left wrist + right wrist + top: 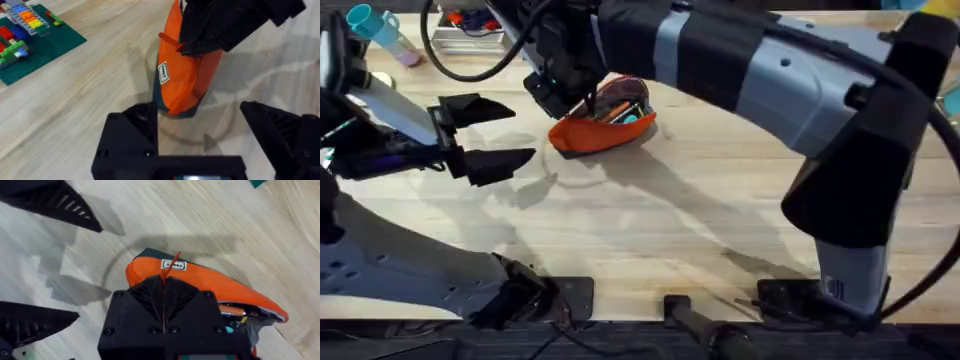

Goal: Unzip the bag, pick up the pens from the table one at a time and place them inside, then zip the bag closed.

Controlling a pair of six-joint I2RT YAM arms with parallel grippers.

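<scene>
Table (650, 230): light plank wood. Bag (605, 128) sits upper centre of the overhead frame, mouth partly open, pens inside. Soft fabric, light, likely to slide or collapse; best hold is the zipper pull (170, 267). Right gripper (163, 280) pinched closed on that orange pull. Left gripper (490, 135) spread wide, empty, left of bag. Label (163, 73) white, text unreadable.

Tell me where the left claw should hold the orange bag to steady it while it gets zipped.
Probably the closed end of the bag, the narrow end facing the left claw. That claw is open, level with that end and apart from it, so come straight in from the side and pinch across the narrow end. The right claw is shut on the zipper pull there, so grip low on the fabric, below it.
</scene>
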